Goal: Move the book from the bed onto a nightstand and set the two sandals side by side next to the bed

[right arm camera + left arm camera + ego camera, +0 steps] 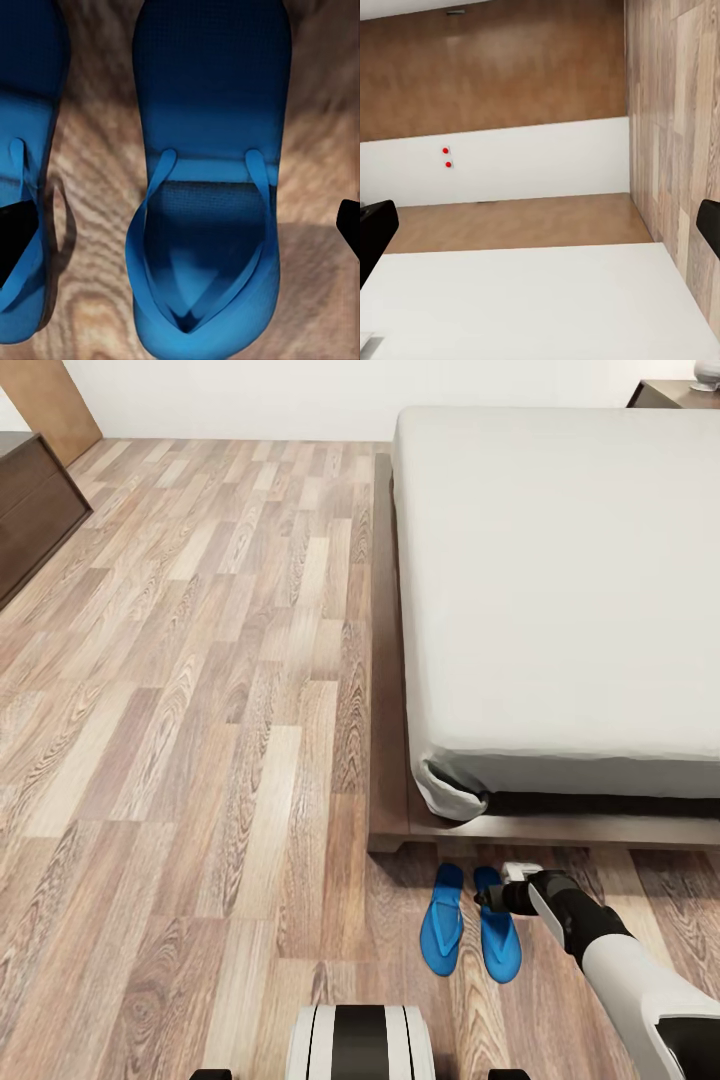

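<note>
Right hand spread above two bright blue flat rubber flip-flop sandals beside bed's foot edge. Light, floppy; grip the sole edge.

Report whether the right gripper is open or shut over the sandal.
Open. The right gripper has its fingertips spread wide on both sides of the sandal, not touching it.

Right claw low over the wood-plank floor, at the heel end of the nearer blue sandal. Second sandal lies parallel just beyond that one, on the claw's left. Bed frame corner directly ahead of the claw; jaw open.
</note>
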Motion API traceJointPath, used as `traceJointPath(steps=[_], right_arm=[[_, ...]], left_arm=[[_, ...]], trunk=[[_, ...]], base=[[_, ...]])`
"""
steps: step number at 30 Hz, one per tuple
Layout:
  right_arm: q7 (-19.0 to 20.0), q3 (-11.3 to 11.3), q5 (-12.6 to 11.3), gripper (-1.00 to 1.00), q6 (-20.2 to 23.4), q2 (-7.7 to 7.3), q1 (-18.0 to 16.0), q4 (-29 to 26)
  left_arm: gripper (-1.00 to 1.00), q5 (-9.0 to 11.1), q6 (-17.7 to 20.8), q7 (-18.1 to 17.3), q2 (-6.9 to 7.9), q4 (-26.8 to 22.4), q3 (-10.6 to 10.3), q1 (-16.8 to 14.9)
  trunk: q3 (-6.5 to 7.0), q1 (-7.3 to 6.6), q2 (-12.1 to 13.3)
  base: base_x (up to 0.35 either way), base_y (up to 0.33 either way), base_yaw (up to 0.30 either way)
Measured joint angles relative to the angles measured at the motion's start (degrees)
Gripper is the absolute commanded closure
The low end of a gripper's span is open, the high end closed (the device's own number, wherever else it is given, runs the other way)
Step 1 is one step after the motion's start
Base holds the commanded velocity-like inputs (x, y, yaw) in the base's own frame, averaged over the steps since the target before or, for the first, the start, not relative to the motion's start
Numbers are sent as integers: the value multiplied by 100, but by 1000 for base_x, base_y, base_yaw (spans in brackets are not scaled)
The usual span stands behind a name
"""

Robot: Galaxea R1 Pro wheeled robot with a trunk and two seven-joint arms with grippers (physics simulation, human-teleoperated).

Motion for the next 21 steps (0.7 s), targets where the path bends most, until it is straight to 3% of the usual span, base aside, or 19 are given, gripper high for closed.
traceJointPath(steps=[21], right_arm=[[0,-11,1,-100,-8,-17,4,11]], left_arm=[[-100,-1,-18,-10,0,-6,-7,0]], trunk=[[21,-3,1]], base=[[0,0,0]])
